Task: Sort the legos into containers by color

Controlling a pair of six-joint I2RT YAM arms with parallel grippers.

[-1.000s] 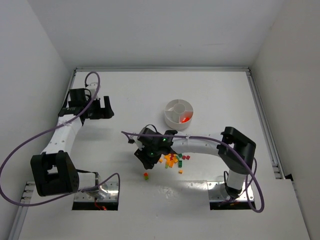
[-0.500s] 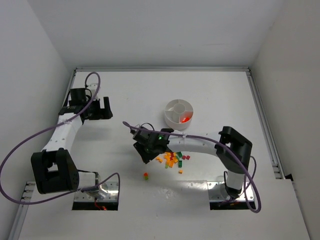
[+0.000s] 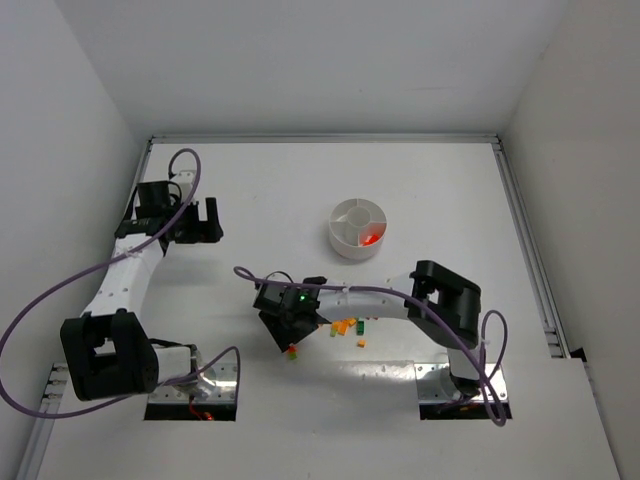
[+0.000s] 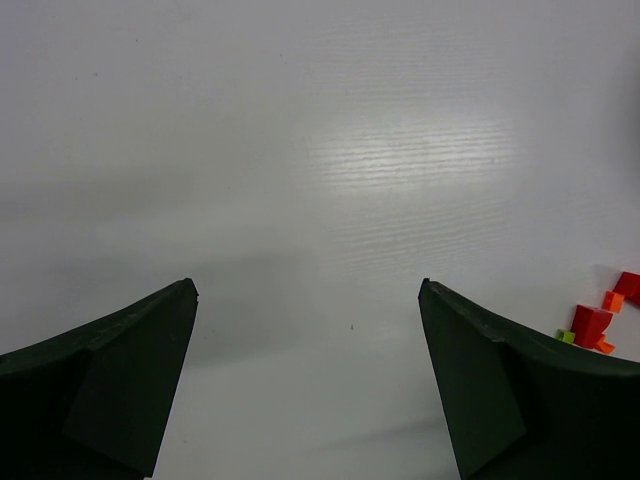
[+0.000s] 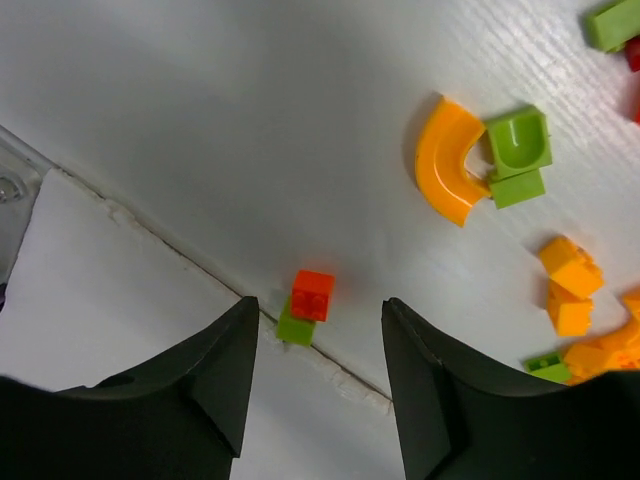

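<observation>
My right gripper (image 5: pixel 318 306) hangs partly open and empty over a red brick (image 5: pixel 313 294) touching a green brick (image 5: pixel 294 327). My left gripper (image 4: pixel 308 300) is wide open, empty.

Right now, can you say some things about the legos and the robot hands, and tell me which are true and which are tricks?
1. The left gripper holds a lego. False: it is open, with nothing between its fingers.
2. One compartment of the dish has something red in it. True.
3. Just ahead of the right gripper, a red brick touches a green brick. True.
4. The curved brick is green. False: it is orange.
5. Every lego is in the dish. False: many loose legos lie on the table.
</observation>
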